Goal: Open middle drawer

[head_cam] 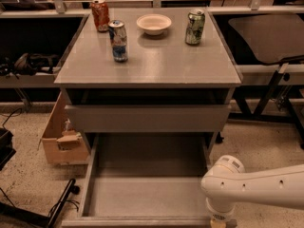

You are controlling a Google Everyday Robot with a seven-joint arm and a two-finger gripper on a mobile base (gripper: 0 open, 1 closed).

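The middle drawer [142, 196] of the grey cabinet is pulled far out toward me and shows a shallow, plain grey tray with nothing in it. Its front edge [137, 221] lies at the bottom of the view. My white arm [266, 186] comes in from the lower right. Its wrist points down, and my gripper [222, 221] is at the drawer's front right corner, cut off by the bottom of the frame. A shorter grey drawer front [147, 118] above it is shut.
On the cabinet top [156, 61] stand a red can [100, 14], a blue-and-white can [118, 40], a white bowl [154, 23] and a green can [195, 27]. A cardboard box [61, 144] stands left of the cabinet. A black stand and cables [52, 208] lie at lower left.
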